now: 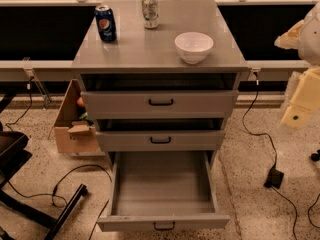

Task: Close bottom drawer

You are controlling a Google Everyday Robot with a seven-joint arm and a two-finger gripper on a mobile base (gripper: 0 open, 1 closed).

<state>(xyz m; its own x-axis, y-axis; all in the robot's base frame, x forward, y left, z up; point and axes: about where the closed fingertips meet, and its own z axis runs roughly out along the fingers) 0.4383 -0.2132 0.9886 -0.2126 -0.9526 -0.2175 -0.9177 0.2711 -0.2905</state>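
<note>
The cabinet (pixel 150 49) held three grey drawers, each with one black handle. The bottom drawer (pixel 130 222) stood pulled far out toward the lower edge of the frame. Its bare tray was exposed and its front panel lay almost at the frame's bottom border. The middle drawer (pixel 125 141) and the top drawer (pixel 115 104) sat further back, each with a dark gap above it.

Open floor lay on both sides of the extended tray. It was crossed by cables (pixel 260 134) on the right and by a black chair base (pixel 65 209) at lower left. A cardboard box (pixel 65 134) sat against the cabinet's left side.

On top were two cans, a Pepsi can (pixel 105 23) and a silver can (pixel 149 11), and one white bowl (pixel 193 47) near the right edge.

The gripper (pixel 299 109) hung at the far right of the frame, well apart from the drawers. It was open.
</note>
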